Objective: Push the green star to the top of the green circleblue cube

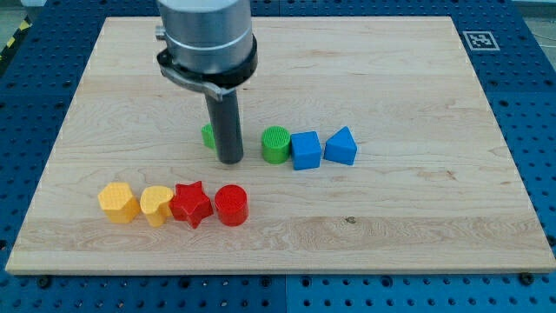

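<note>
The green star point(208, 135) lies left of centre on the wooden board, mostly hidden behind my rod, with only its left edge showing. My tip point(230, 161) rests on the board just at the star's right and lower side. The green circle point(275, 144) stands to the view's right of the tip, apart from it. The blue cube point(305, 149) touches the green circle on its right.
A blue triangle block point(341, 147) sits right of the blue cube. Near the view's bottom left lies a row: a yellow hexagon point(118, 202), a yellow heart point(157, 205), a red star point(192, 203) and a red circle point(232, 205). A marker tag point(479, 39) sits at the board's top right.
</note>
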Controlling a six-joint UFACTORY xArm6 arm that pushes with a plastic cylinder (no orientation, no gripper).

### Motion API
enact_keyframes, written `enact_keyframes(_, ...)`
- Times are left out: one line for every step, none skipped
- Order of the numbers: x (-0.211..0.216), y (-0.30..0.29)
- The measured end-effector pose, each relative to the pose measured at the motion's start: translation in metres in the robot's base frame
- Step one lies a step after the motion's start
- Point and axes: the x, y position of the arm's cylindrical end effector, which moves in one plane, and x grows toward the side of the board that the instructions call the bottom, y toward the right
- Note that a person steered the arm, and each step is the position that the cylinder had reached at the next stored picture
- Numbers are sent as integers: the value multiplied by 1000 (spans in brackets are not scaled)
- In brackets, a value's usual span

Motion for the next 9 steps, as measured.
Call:
enact_keyframes(-22,-1)
enact_keyframes(-34,-1)
enact_keyframes(12,-27)
enact_keyframes(-22,-48)
enact_keyframes(-64,-48)
enact_keyframes(-66,-25)
enact_keyframes(-73,-12)
enact_keyframes(-84,-29)
enact_keyframes(-85,-31)
